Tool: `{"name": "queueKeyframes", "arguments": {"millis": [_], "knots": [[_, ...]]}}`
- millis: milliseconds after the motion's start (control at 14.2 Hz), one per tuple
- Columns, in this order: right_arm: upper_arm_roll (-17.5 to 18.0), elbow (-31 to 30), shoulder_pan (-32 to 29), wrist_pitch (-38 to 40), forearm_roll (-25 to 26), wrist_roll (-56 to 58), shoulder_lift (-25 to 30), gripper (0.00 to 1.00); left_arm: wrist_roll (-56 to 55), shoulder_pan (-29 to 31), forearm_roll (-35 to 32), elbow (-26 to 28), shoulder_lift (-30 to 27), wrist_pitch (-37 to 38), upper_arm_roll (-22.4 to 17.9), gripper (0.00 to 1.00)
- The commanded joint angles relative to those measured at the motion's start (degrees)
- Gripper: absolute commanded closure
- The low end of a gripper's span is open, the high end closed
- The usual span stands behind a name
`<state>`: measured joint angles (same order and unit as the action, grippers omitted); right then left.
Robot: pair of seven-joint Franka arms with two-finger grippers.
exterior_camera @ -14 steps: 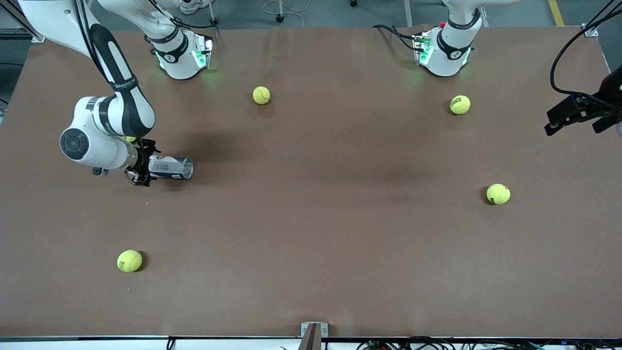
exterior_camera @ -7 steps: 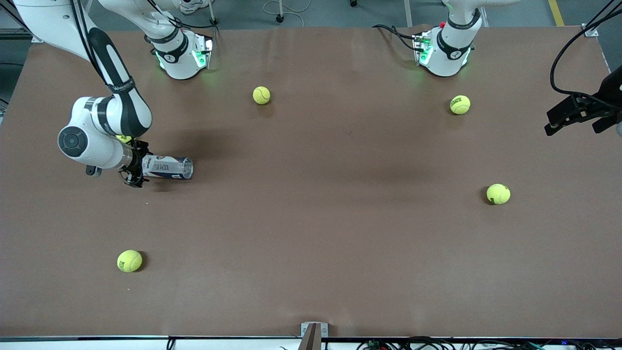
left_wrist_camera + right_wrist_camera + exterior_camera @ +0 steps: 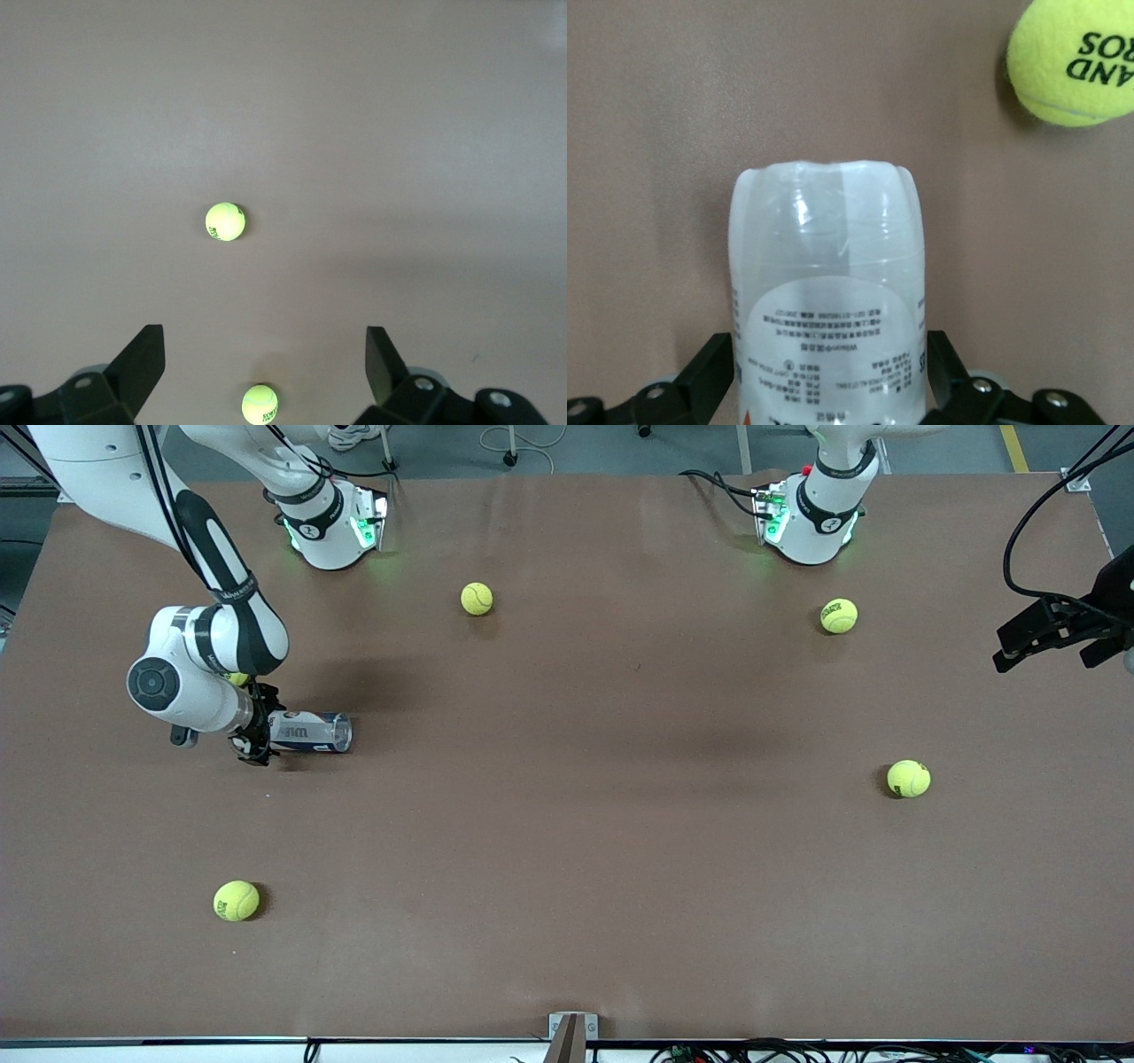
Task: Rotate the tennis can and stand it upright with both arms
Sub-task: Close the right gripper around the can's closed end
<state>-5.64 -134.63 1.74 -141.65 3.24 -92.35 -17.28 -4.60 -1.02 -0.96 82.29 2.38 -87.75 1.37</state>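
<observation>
The tennis can (image 3: pixel 314 731) lies on its side on the brown table (image 3: pixel 567 824), toward the right arm's end. It is a clear tube with a white and blue label. My right gripper (image 3: pixel 257 733) is low at the can's end. In the right wrist view the can (image 3: pixel 828 292) fills the gap of the right gripper (image 3: pixel 830 350); the black fingers (image 3: pixel 718 372) stand open close on either side of it. My left gripper (image 3: pixel 266 341) is open and empty, high over the table; it is at the right edge of the front view.
Yellow-green tennis balls lie scattered: one (image 3: pixel 477 599) near the bases, one (image 3: pixel 838 615) by the left arm's base, one (image 3: pixel 908 778), one (image 3: pixel 236 901) nearer the camera, and one (image 3: pixel 1076 62) beside the right wrist. My black left gripper (image 3: pixel 1063 624) overhangs the table edge.
The right gripper drew back off the can toward the right arm's end, then slid forward over the can's end again. The can has not moved.
</observation>
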Motion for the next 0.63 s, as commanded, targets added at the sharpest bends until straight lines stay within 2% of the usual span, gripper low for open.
{"name": "queueKeyframes", "arguments": {"millis": [0, 141, 564], "knots": [[0.5, -1.2, -0.6, -0.2, 0.5, 1.5, 0.6, 0.22, -0.2, 0.3, 0.6, -0.3, -0.1, 0.3, 0.3, 0.00], [0.5, -1.2, -0.6, 0.0, 0.5, 2.0, 0.7, 0.28, -0.2, 0.4, 0.6, -0.3, -0.1, 0.3, 0.3, 0.00], [0.7, -0.8, 0.5, 0.7, 0.4, 1.7, 0.7, 0.33, -0.2, 0.4, 0.6, -0.3, -0.2, 0.3, 0.3, 0.00]]}}
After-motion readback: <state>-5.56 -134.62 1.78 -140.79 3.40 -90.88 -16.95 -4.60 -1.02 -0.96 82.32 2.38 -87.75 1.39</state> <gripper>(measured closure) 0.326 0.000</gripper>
